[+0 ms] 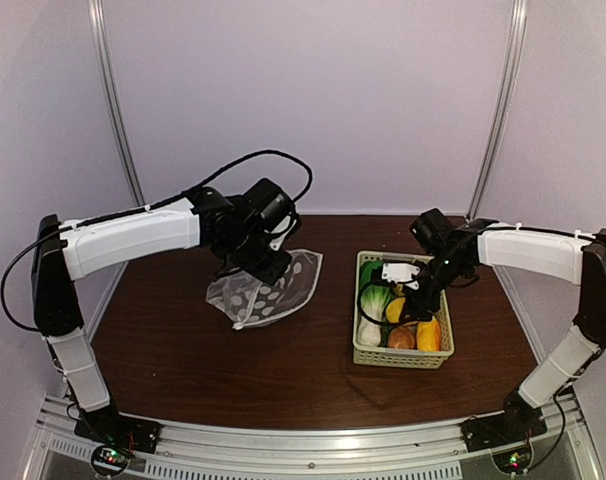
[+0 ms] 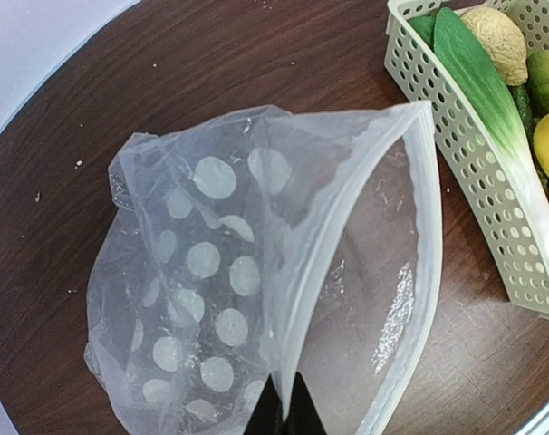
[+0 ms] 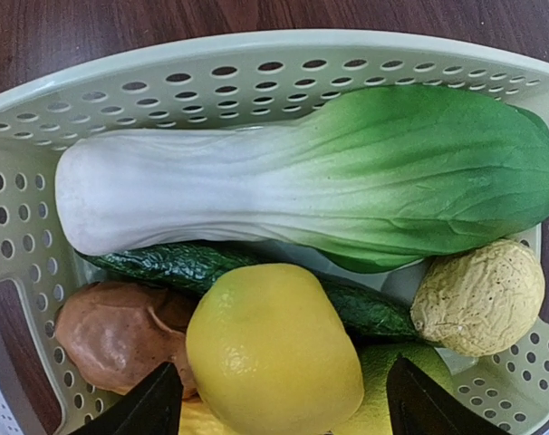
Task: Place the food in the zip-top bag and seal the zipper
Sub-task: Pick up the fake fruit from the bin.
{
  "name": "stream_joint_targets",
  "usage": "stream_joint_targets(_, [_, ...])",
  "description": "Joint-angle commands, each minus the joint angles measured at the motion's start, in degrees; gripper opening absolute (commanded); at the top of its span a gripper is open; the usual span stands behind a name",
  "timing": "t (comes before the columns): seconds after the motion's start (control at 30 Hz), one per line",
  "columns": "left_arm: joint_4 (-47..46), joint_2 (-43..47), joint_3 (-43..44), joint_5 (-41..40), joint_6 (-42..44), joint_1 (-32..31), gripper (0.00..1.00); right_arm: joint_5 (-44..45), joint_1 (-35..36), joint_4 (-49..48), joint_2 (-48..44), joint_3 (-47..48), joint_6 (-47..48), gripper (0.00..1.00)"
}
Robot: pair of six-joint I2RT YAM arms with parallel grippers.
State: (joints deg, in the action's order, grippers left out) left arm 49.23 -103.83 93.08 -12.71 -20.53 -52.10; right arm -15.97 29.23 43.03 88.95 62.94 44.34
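The zip-top bag (image 1: 275, 288) lies left of centre on the table, clear with white dots (image 2: 211, 272). My left gripper (image 2: 288, 410) is shut on one side of its mouth edge, holding the mouth agape; the zipper (image 2: 424, 227) runs along the rim. The bag looks empty. The food lies in the pale green basket (image 3: 256, 82): a leafy vegetable (image 3: 347, 181), a cucumber (image 3: 184, 263), a yellow lemon (image 3: 270, 349), a brown round piece (image 3: 111, 331) and a pale knobbly piece (image 3: 478, 294). My right gripper (image 3: 284, 388) hangs open over the basket, its fingers either side of the lemon, apart from it.
The basket (image 1: 403, 361) stands right of centre, a short gap from the bag's mouth, and its wall (image 2: 474, 172) shows in the left wrist view. Bare dark wood (image 1: 183, 360) surrounds both. Pale walls with metal rails close off the back and sides.
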Motion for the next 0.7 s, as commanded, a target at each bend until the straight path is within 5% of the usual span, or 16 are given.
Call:
stream_joint_targets(0.0, [-3.38,1.23,-1.6,2.5,-1.8,1.35,0.0,2.58,0.3,-3.23,1.39,-0.54,-1.49,0.77])
stream_joint_targets(0.23, [-4.79,2.11,-1.94,4.74,-3.37,2.63,0.0,3.17,0.3,-3.32,3.81,-0.01,-1.83,0.75])
stream_joint_targets(0.4, [-5.66,2.73,-2.66,5.75,-4.65,3.58,0.0,3.29,0.32,-1.79,3.33,1.07,-2.85,0.52])
stream_joint_targets(0.67, [-9.85,5.18,-5.37,9.76,-9.67,5.51,0.0,-6.71,0.43,5.19,-3.85,10.11,-6.63,0.46])
